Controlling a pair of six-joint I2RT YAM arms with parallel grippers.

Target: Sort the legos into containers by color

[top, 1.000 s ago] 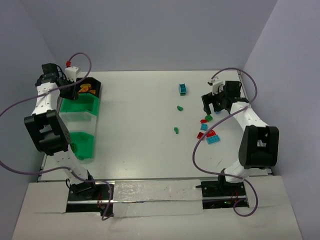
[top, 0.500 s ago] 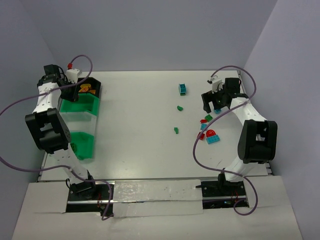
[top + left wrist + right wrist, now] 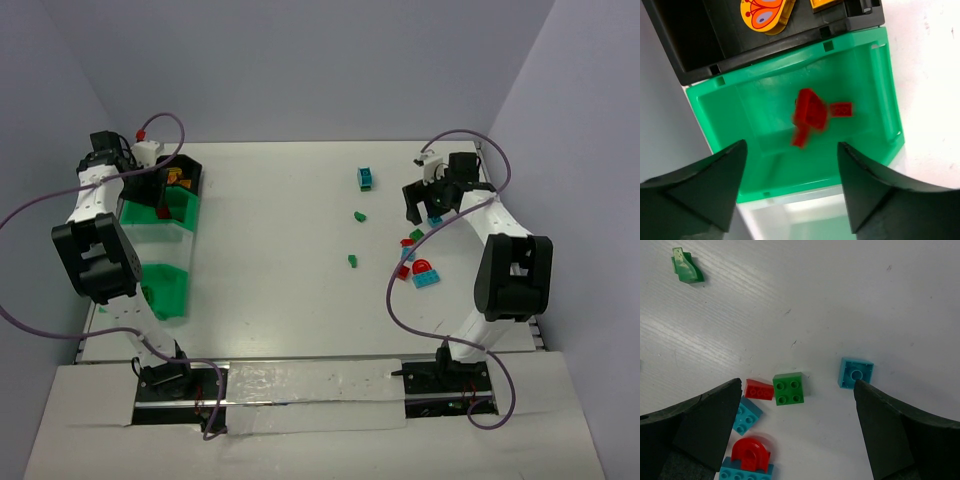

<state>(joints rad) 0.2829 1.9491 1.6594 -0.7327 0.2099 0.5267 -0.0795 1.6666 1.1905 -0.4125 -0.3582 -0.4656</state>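
Firstly, left gripper [image 3: 791, 150]: jaws apart, gripping nothing, poised above the green bin [image 3: 865, 70] that fills mid-frame.
Inside that bin: blurred red brick [image 3: 807, 117] at frame centre, resting or not cannot tell; small red brick [image 3: 841, 109] just right of it.
Black bin [image 3: 695, 45]: touches the green bin's upper edge; holds a yellow-orange butterfly piece [image 3: 765, 12] at the top of the frame.
Right gripper [image 3: 797, 387]: jaws spread wide, empty, over the white table [image 3: 840, 290].
Between its fingers: green square brick [image 3: 788, 389] just beside a red block [image 3: 759, 389]; teal square brick [image 3: 856, 373] to the right, apart.
Lower left: teal slanted brick [image 3: 746, 415]; red arch [image 3: 751, 454] sits on a teal plate [image 3: 746, 472].
Upper left: loose green piece [image 3: 686, 265], well apart.
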